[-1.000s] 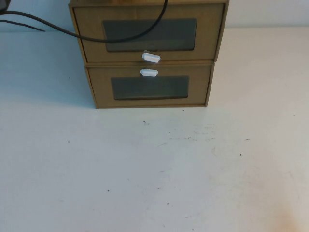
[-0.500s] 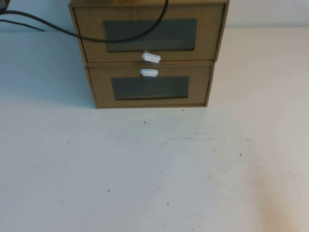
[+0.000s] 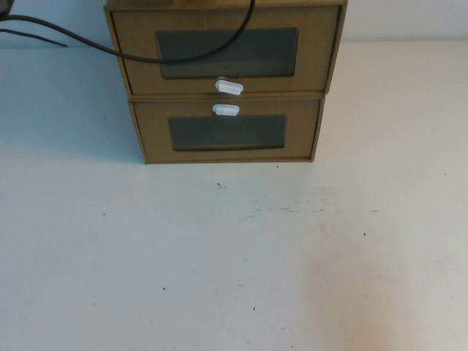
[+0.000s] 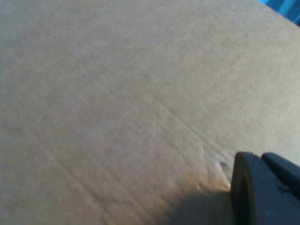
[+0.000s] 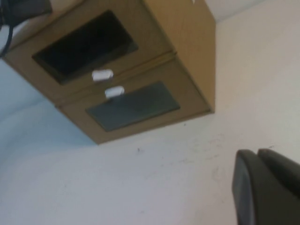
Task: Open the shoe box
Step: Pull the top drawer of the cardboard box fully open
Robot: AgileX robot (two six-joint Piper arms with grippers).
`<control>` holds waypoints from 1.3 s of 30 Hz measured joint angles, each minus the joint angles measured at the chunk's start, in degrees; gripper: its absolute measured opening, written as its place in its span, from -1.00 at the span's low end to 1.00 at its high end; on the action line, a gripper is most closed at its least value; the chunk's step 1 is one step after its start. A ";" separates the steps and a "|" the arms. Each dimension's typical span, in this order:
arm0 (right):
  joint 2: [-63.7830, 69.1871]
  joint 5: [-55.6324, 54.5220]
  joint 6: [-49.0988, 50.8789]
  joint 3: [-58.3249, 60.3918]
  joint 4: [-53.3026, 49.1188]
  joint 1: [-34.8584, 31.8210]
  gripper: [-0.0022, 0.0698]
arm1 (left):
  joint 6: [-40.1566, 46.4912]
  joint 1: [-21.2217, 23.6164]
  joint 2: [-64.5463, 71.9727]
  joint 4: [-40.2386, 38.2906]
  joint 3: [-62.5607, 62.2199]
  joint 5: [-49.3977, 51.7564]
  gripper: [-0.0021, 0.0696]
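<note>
Plainly, both cardboard boxes sat closed at 12 o'clock on the white table (image 3: 234, 278), stacked one on the other. The upper shoe box (image 3: 212, 36) rested squarely on the lower shoe box (image 3: 227, 157), and both fronts pointed at 6 o'clock, straight toward me. The long side of each front ran from 9 to 3 o'clock. Each front carried a dark window, the upper window (image 3: 274, 55) and the lower window (image 3: 227, 133). Each also had a small white pull. The upper tab (image 3: 229, 87) sat at the bottom edge of its front and the lower tab (image 3: 226, 110) at the top edge of its own, so the two lay just beside each other at the seam. The card was plain brown.

A black cable (image 3: 183, 60) drooped across the upper front from 9 o'clock and climbed away toward 12.

The right gripper (image 5: 267, 187) was out of my high view. Its own camera looked at the stack from roughly 4 or 5 o'clock, well apart from it, above bare table. Its jaws were fully closed with nothing between them.

The left gripper (image 4: 265, 187) hung very close to a flat brown cardboard surface (image 4: 117, 93), throwing a shadow on it. I could not tell which face that was, whether it touched, or how the gripper stood.
</note>
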 joint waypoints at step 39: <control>73.48 10.80 36.80 -51.60 -102.20 49.51 -0.98 | -6.04 0.00 -0.11 1.78 -0.18 1.46 -0.95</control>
